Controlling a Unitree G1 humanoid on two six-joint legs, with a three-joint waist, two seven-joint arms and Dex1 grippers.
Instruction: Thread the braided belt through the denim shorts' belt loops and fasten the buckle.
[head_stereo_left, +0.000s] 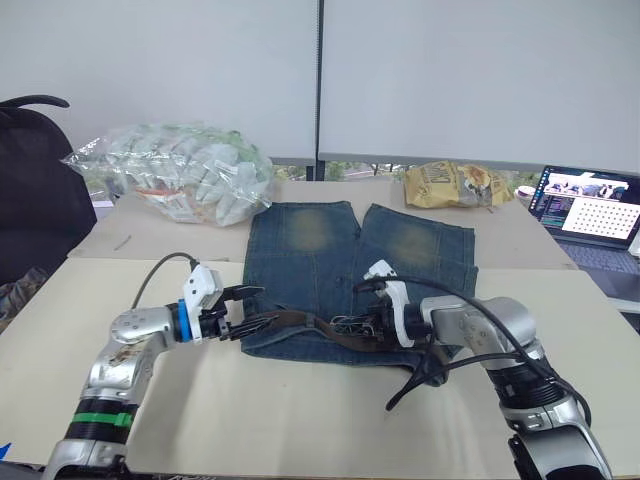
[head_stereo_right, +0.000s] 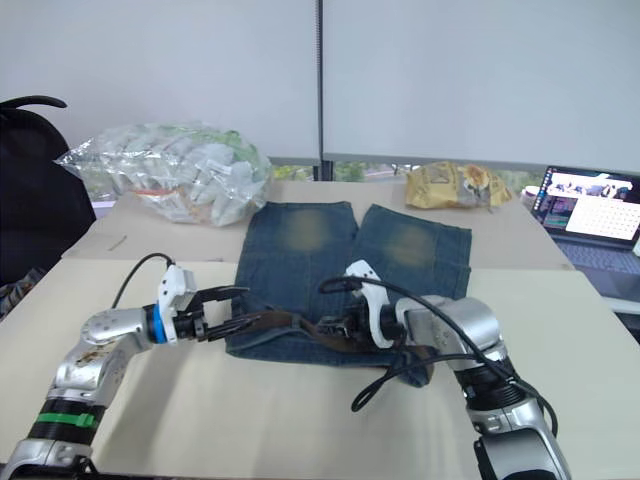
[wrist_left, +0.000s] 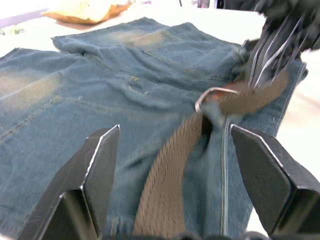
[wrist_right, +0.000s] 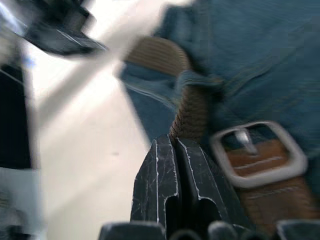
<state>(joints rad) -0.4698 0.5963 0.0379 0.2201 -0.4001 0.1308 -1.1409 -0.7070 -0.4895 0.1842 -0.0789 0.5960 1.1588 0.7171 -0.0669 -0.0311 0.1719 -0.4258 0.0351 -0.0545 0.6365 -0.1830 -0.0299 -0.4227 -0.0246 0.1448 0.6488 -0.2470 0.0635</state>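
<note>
belt (wrist_left: 170, 175): soft, floppy braid along the shorts (head_stereo_left: 330, 250) waistband; grip near the buckle (wrist_right: 260, 152)
left gripper (wrist_left: 175, 165): spread wide astride the strap
right gripper (wrist_right: 175, 175): fingers pressed together beside the strap

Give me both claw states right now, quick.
Left claw: open, astride the braided belt.
Right claw: shut, beside the buckle.

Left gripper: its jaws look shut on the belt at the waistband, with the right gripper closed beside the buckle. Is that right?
Not quite. The left gripper has its jaws open, standing apart on either side of the braided belt, as the left wrist view shows. The rest holds: the right gripper is closed beside the buckle at the denim shorts' waistband.
</note>
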